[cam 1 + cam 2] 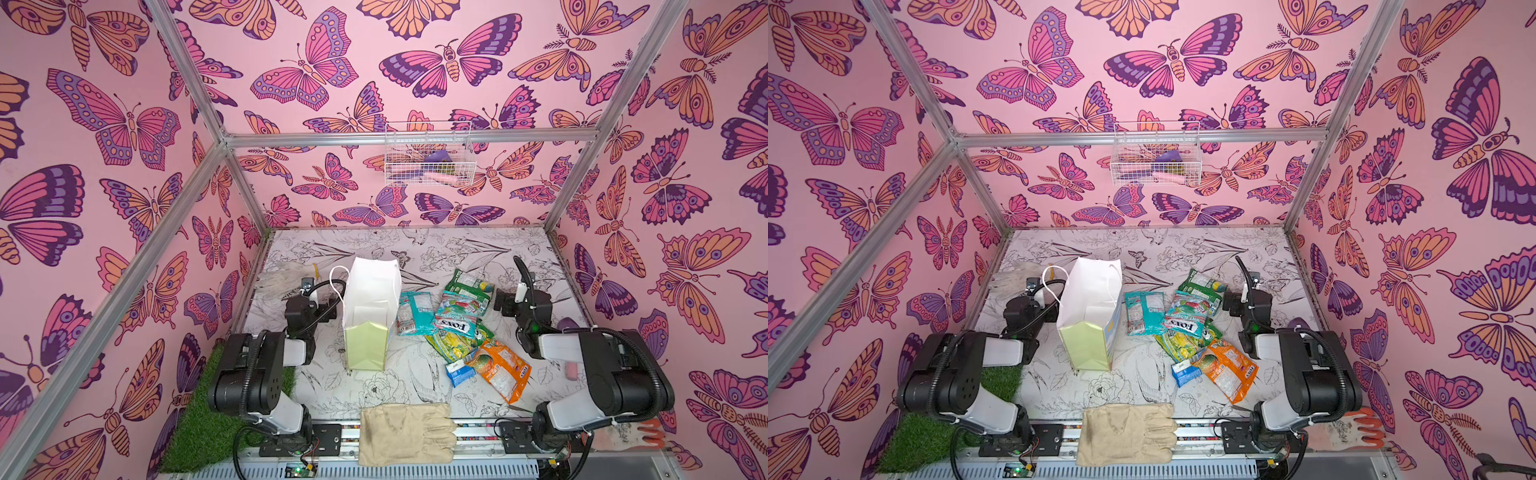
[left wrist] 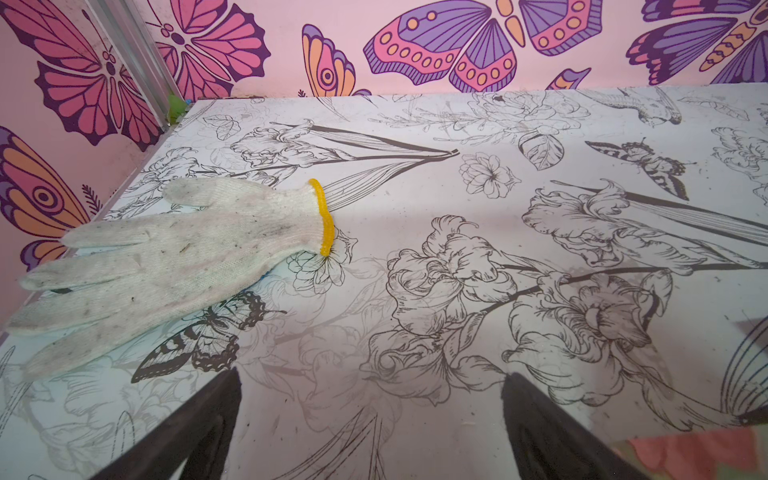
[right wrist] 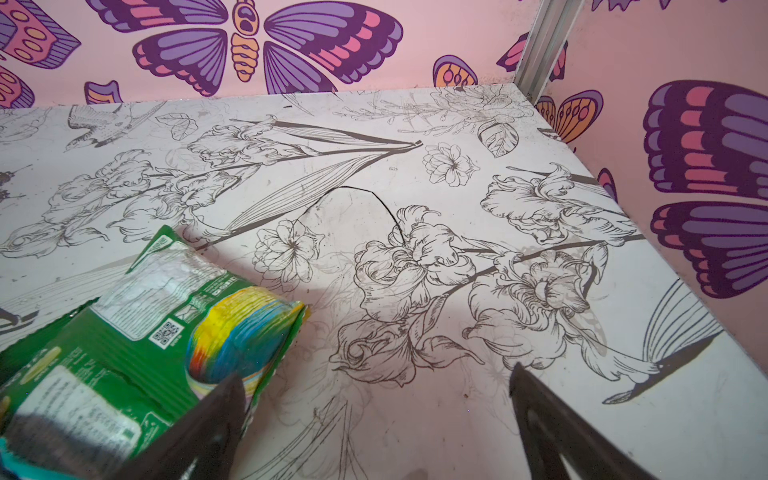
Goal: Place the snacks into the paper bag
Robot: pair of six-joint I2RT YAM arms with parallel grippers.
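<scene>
The white paper bag (image 1: 370, 311) (image 1: 1090, 311) with a pale green side panel stands upright, left of centre in both top views. To its right lies a heap of snacks: a green packet (image 1: 469, 284) (image 3: 137, 332), a teal packet (image 1: 413, 311), a "Fox's" packet (image 1: 457, 318), a yellow-green one (image 1: 455, 347), an orange one (image 1: 500, 370) and a small blue one (image 1: 459, 371). My left gripper (image 1: 313, 301) (image 2: 370, 382) hovers open just left of the bag, nothing between its fingers. My right gripper (image 1: 519, 297) (image 3: 376, 382) is open right of the heap, one finger beside the green packet's corner.
A white knit glove (image 2: 174, 257) (image 1: 278, 276) lies at the back left. A beige glove (image 1: 405, 434) lies across the front edge and an orange-and-white glove (image 1: 631, 436) at the front right. A wire basket (image 1: 428, 156) hangs on the back wall. Artificial grass (image 1: 187, 415) covers the front left.
</scene>
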